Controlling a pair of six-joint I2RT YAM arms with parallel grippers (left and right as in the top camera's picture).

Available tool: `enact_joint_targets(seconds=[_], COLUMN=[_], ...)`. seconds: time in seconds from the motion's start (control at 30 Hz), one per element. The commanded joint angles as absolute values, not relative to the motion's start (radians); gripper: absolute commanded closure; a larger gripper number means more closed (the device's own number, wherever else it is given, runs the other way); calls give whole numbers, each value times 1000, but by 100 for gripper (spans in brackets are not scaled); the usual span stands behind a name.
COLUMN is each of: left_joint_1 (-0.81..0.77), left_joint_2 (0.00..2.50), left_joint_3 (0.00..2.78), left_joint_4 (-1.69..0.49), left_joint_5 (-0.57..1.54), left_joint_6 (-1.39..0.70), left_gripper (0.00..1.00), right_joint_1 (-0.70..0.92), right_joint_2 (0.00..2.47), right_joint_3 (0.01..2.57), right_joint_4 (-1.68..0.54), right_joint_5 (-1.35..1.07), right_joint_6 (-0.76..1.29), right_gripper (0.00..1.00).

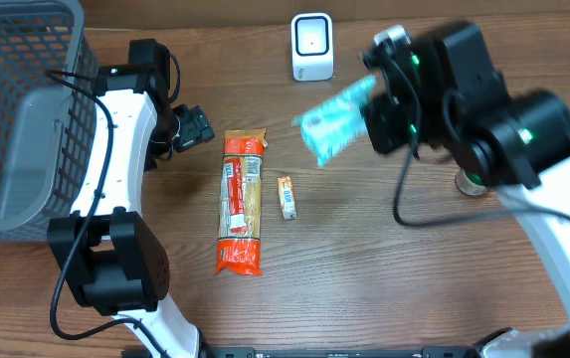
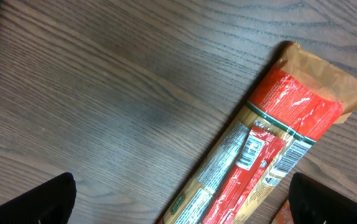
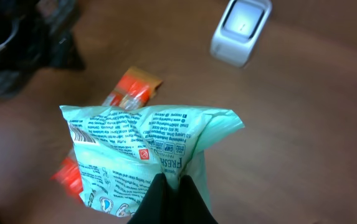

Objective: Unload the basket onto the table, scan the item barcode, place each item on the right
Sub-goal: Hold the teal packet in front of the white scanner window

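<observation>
Packet (image 1: 336,119) held up near scanner (image 1: 311,47)

The mint-green packet is pinched by one edge in the right gripper (image 3: 172,183), whose jaws are closed on it. It is held above the table, near the white scanner. The left gripper (image 1: 197,127) is spread wide beside one end of the spaghetti pack (image 1: 241,204).

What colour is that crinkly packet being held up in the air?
The packet is pale mint green with dark printed text; the right wrist view shows it best.

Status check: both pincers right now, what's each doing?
Left pincer: open, holding nothing.
Right pincer: closed on the mint-green bag.
</observation>
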State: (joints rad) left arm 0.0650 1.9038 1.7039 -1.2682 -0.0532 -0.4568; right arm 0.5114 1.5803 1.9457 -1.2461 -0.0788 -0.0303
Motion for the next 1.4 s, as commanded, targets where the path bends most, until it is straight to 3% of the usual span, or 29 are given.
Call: enact_joint_targets(seconds=[0.0,0.3,0.57,0.93,1.37], left_joint_1=[58,58,58,58,58], left_joint_2=[1885,1885,1885,1885,1885], left_joint_3=[1703,1703,1703,1703,1703], left_joint_4=[-1271,-1271,-1271,-1271,-1271], left_joint_5=[-55,-55,-55,-55,-55], left_joint_6=[-450,-449,-450,-449,-450], left_gripper=[0,0,0,0,0], right_joint_1=[522,529,583,595,591], right_joint_2=[1664,1891,2056,2258,2450], right_joint_3=[2010,2009,2009,2009,2009], right_joint_4=[-1173,-1003,-632,-105,481], right_joint_5=[114,388,671,823,812], right_joint_6=[-186,-448,-651,-873,-1326], right_gripper=[97,96,96,96,96])
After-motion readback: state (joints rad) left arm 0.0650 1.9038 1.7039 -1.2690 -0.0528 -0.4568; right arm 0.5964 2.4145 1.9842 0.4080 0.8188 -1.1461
